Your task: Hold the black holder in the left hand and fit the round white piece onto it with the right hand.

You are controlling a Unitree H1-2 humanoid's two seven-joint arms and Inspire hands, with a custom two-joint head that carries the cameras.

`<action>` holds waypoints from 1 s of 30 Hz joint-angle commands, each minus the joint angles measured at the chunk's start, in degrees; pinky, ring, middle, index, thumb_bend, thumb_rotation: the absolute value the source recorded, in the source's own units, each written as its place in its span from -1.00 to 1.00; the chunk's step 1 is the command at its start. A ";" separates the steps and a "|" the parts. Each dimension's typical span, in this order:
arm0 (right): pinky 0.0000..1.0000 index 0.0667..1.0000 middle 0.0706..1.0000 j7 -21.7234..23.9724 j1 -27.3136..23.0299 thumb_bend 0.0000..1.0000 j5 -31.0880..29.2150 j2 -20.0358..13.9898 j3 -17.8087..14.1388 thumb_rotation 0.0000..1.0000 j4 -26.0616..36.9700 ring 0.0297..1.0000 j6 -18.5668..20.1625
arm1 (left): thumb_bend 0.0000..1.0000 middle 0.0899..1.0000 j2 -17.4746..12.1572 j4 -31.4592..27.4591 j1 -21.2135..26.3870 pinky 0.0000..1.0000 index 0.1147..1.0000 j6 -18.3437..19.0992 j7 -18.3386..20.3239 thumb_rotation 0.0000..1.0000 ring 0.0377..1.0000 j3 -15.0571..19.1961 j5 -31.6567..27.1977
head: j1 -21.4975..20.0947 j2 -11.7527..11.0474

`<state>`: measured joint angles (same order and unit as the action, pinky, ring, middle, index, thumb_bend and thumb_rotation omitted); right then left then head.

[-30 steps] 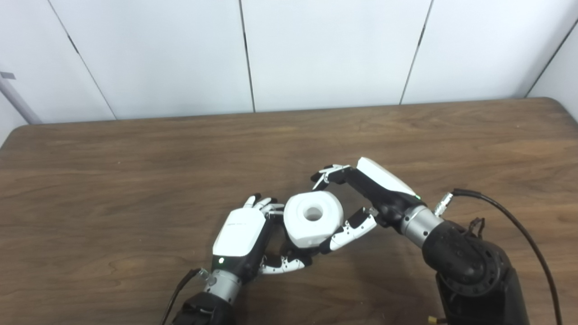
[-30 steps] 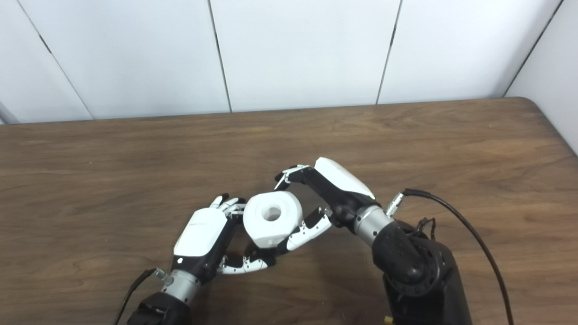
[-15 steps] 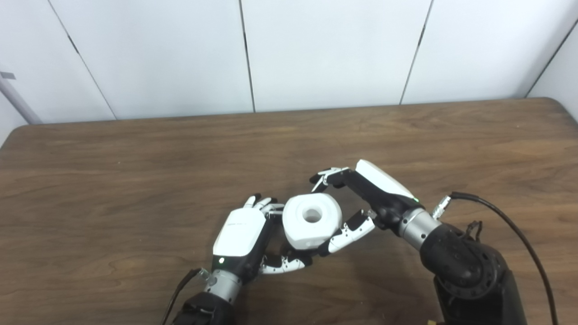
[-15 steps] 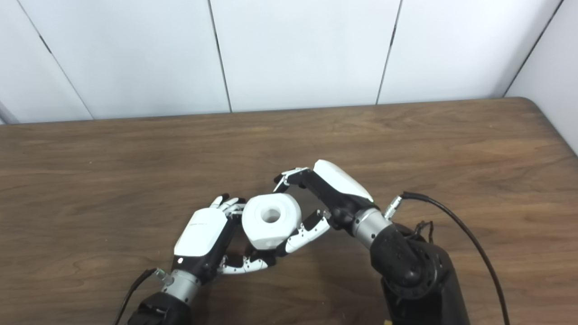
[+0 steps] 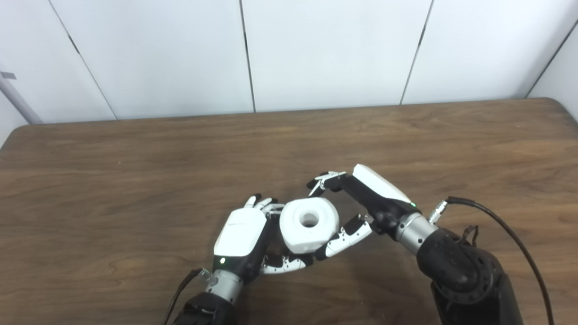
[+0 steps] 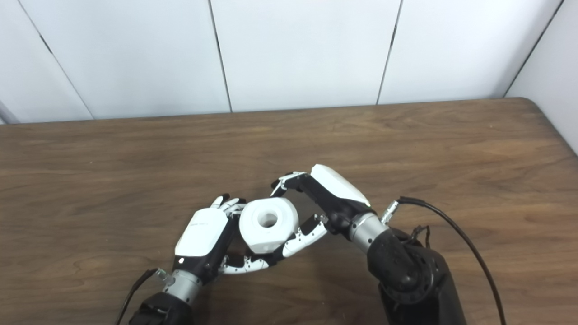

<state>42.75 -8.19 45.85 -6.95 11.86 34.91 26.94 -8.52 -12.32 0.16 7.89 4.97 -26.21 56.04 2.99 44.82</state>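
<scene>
Round white piece [image 5: 309, 224], with a central hole facing up, sits between the two hands at the near middle of the table [image 5: 135, 180]. Right hand [image 5: 361, 203] grips it: upper fingers [image 5: 323, 180] curl over its far rim and the lower finger presses its near right side, so this hand is closed on the piece. Left hand [image 5: 241, 234] lies just left of the piece, its fingers curled under and around it; the black holder is hidden beneath the piece and the fingers, so whether the left hand actually holds it cannot be told. Judged from this arrangement, the piece is brought to the holder's place and is being seated; full seating and release remain. Compared with the frame one second earlier, the piece and the right hand lie slightly lower and to the left, closer into the left hand, which has kept its place.
</scene>
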 commanded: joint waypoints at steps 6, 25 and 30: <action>0.68 -0.11 0.60 -1.46 -1.40 0.05 -0.24 -0.26 0.26 -0.72 0.12 0.82 -0.15 | 0.04 0.52 0.11 0.31 -0.32 0.96 -0.16 -0.21 1.43 -0.90 0.77 -1.03 0.56 | -0.33 0.02; 0.66 -0.11 0.59 -3.41 -1.75 0.05 -1.70 -1.56 -0.68 -0.72 -1.46 0.80 -0.21 | 0.04 0.53 -0.21 -0.17 -0.38 0.96 -0.16 -0.09 1.77 -0.90 0.77 -1.00 0.70 | -0.79 0.07; 0.65 -0.11 0.58 -4.01 -1.46 0.05 -2.23 -1.97 -0.53 -0.72 -1.86 0.80 -0.19 | 0.04 0.53 -0.21 -0.20 -0.39 0.96 -0.16 -0.08 1.74 -0.89 0.77 -1.01 0.70 | -0.79 0.07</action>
<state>40.32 -8.22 43.83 -8.75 11.73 32.44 26.94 -8.57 -12.52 0.14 8.04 5.14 -26.28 55.99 2.20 44.82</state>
